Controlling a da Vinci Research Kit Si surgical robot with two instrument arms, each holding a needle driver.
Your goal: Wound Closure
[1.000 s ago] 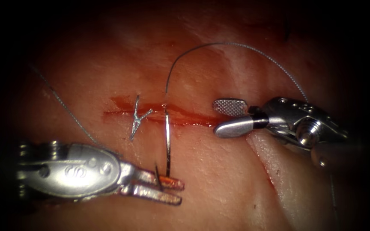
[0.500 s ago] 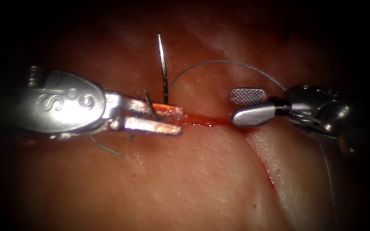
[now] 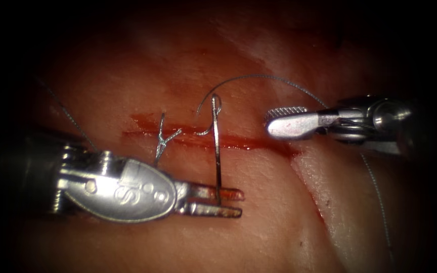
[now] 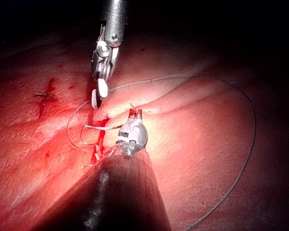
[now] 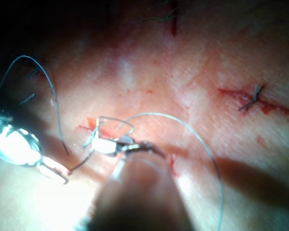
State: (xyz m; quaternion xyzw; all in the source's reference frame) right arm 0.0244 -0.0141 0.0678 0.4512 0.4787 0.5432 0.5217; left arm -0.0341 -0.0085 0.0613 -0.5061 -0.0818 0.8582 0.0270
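Your left claw (image 3: 227,202) is clamped on the curved needle (image 3: 216,151) at one end of its curve, below the cut (image 3: 228,141) in the endoscope view. From there the needle runs up across the cut to its other end just above it, where the thread (image 3: 259,77) loops off. Whether that far end sits in the tissue (image 3: 259,222) or lies on it cannot be told. An end grip like this leaves nearly the whole curve free, which probably suits swinging it over the wound.

Your right claw (image 3: 284,120) stands open and holds nothing, hovering near the right end of the cut, well placed to receive the needle or thread. The thread arcs above the cut and passes toward that tool. A tied knot (image 3: 162,137) with cut ends lies across the cut, left of the needle.
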